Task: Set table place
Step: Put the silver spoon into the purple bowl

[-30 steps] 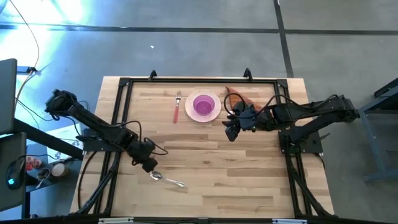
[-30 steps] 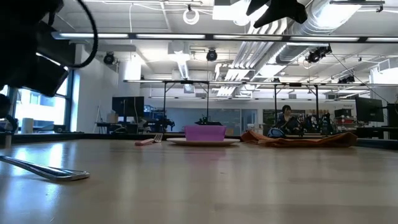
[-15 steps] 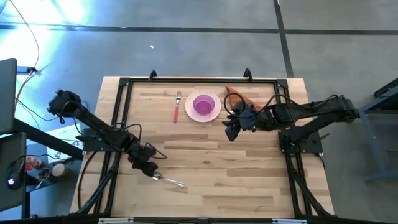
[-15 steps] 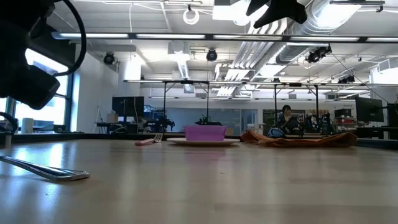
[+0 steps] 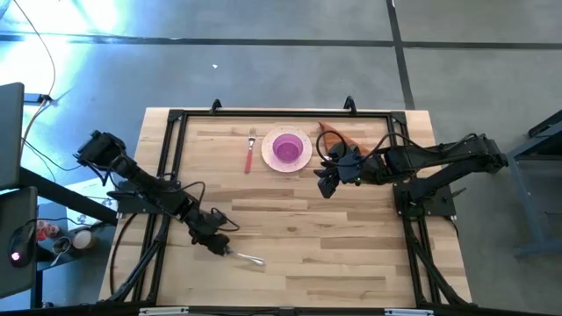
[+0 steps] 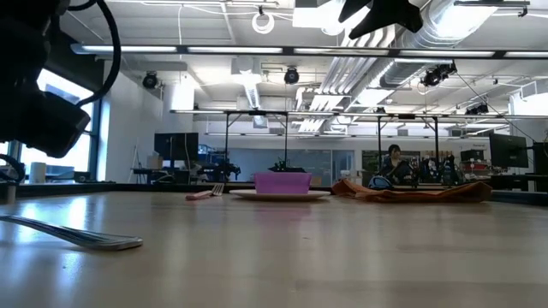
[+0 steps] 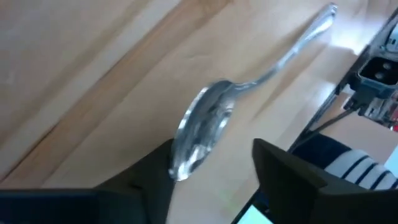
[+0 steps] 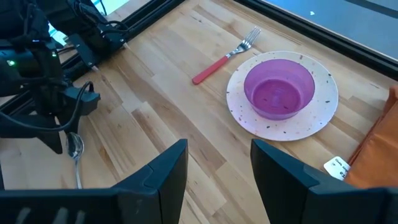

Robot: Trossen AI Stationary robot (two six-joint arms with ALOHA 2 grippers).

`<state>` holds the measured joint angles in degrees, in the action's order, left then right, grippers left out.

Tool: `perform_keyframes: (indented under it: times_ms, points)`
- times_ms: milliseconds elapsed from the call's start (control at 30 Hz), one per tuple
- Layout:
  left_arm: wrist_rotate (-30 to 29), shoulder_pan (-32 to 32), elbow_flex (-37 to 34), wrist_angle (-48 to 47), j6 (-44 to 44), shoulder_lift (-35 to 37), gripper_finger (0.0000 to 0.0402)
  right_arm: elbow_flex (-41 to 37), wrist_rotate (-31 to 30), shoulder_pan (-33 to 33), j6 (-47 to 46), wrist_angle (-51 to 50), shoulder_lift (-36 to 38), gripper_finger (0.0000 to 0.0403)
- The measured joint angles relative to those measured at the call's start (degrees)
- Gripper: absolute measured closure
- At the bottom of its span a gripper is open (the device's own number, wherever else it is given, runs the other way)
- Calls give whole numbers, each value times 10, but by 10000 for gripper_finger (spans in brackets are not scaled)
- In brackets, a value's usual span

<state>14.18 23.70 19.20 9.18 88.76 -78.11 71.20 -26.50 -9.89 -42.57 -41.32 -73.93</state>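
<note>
The silver spoon [image 5: 246, 257] lies flat on the table [image 5: 351, 254] at the near left. It also shows in the left wrist view [image 7: 249, 81] and the low view [image 6: 77, 238]. My left gripper [image 5: 217, 246] is open and low over the spoon's bowl end, which lies between the fingers [image 7: 211, 162]. The white plate [image 5: 305, 158] with the purple bowl [image 5: 287, 148] on it sits at the far middle. The pink-handled fork [image 5: 249, 151] lies left of it and the orange napkin [image 5: 338, 137] right of it. My right gripper [image 5: 324, 187] hangs open and empty near the plate's right. My left gripper has a finger on each side of the tip of the spoon's bowl [image 7: 181, 167], coming slanting from above and the table's left. The tip lies right beside one finger [image 7: 149, 177]; whether it touches, I cannot tell. The spoon lies flat on the table.
A black metal frame [image 5: 171, 158] edges the table. Bare planks [image 5: 351, 228] stretch between the spoon and the plate. In the right wrist view the plate [image 8: 317, 118], bowl [image 8: 278, 93], fork [image 8: 227, 59] and napkin [image 8: 379, 155] lie ahead of my right gripper [image 8: 217, 162].
My left gripper has moved toward the table's near and right edges and down to the spoon's bowl end. The spoon has slid a little toward the table's right, still flat on the table.
</note>
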Motion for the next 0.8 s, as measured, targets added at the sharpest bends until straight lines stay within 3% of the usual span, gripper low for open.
perform_keyframes:
  times_ms: [200,400,567,700,800]
  points:
    - [-44,0,-1,-22,13,-2,375,0,0,0,1,0,0,238]
    - [-121,-1,5,-12,0,0,394,0,0,0,1,0,0,238]
    - [-153,-12,45,-48,-30,19,399,0,0,0,2,1,0,238]
    - [-149,-53,124,-186,-105,39,399,0,38,5,21,22,0,238]
    - [-142,-100,214,-335,-207,42,400,0,127,26,37,55,-4,239]
